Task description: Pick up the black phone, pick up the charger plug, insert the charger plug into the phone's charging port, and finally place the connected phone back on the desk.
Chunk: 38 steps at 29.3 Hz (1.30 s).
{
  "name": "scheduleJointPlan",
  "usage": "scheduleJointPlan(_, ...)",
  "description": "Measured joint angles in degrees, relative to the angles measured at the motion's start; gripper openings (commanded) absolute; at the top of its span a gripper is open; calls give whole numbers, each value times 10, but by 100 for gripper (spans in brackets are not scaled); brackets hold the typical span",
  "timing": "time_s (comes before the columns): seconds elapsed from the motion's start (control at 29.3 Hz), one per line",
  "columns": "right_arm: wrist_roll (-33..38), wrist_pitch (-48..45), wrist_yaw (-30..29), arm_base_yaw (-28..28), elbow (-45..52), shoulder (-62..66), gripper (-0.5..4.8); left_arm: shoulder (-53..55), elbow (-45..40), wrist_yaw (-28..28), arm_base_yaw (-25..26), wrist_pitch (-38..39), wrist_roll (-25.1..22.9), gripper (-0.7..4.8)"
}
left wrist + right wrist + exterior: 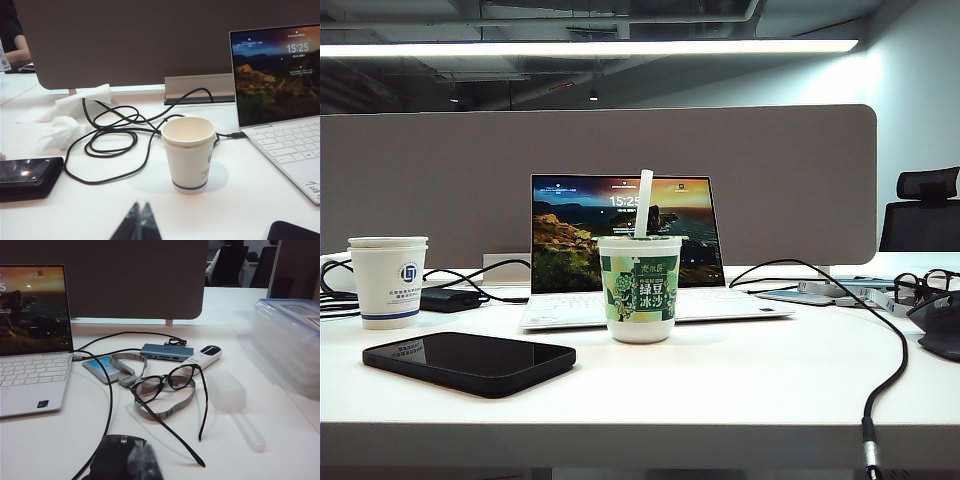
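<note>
My left gripper (140, 222) and right gripper (145, 462) hung pinched together, empty, at the near edge. The flat glossy black phone (469, 362) lay near-left on the white desk (720, 390): stiff, slippery, best pinched across its long edges; its slim grey-collared charger plug (869, 445) dangled near-right

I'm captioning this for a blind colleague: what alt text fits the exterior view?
A black phone lies flat at the front left of a white desk, with a charger plug hanging over the front edge at right. Behind stand a paper cup, a green drink cup and an open laptop; no grippers show.
</note>
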State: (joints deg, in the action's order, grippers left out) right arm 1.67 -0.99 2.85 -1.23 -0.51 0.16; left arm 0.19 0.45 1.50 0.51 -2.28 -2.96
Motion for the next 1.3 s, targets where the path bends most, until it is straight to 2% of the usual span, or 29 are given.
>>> scheduleJointPlan(0.68,0,4,0,0,-4,0,-1,0,0,0,0,-1,0,-6)
scheduleJointPlan(0.92,0,18,0,0,-74,0,-1,0,24,1,0,-11,14,-6)
scheduleJointPlan(1.06,0,46,0,0,-133,14,-2,0,73,2,0,15,52,-6)
scheduleJointPlan(1.3,0,54,0,0,-242,105,-2,23,143,11,0,58,56,-6)
